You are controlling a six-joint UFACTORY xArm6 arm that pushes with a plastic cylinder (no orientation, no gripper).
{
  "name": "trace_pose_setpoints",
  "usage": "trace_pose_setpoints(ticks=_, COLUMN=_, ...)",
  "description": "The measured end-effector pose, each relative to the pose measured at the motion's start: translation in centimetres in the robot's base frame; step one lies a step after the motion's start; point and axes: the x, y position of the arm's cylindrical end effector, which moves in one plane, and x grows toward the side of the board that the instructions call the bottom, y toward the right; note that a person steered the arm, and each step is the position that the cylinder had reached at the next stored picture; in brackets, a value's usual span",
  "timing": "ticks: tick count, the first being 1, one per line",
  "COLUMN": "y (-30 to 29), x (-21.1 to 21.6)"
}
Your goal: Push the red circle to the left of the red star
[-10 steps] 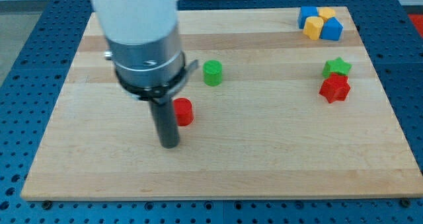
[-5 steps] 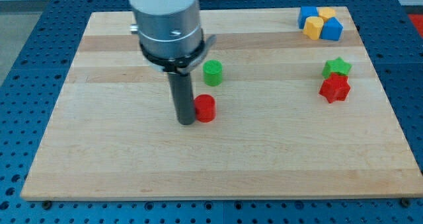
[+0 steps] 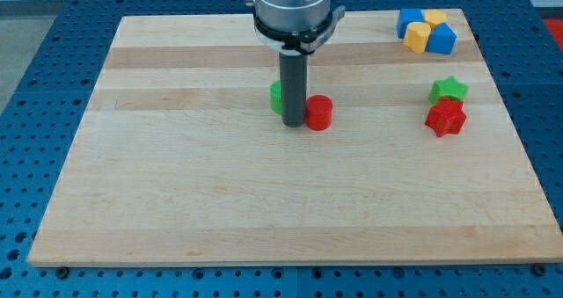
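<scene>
The red circle stands near the board's middle, well to the view's left of the red star at the right side. My tip rests on the board touching the red circle's left side. The rod hides most of the green circle, which shows just behind and left of it.
A green star sits right above the red star, touching it. A cluster of blue and yellow blocks lies at the top right corner. The wooden board is bordered by blue perforated table.
My tip has moved right and up the view, pushing the red circle from the left-middle toward the board's centre, past the green circle.
</scene>
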Motion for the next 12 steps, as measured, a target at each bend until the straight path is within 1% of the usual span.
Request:
trace_pose_setpoints(ticks=2, y=3.2, x=-1.3)
trace_pose_setpoints(ticks=4, y=9.2, x=-1.5)
trace_pose_setpoints(ticks=5, y=10.7, x=-1.5)
trace_pose_setpoints(ticks=8, y=12.6, x=-1.5)
trace_pose_setpoints(ticks=11, y=12.6, x=-0.4)
trace_pose_setpoints(ticks=12, y=11.8, x=-0.4)
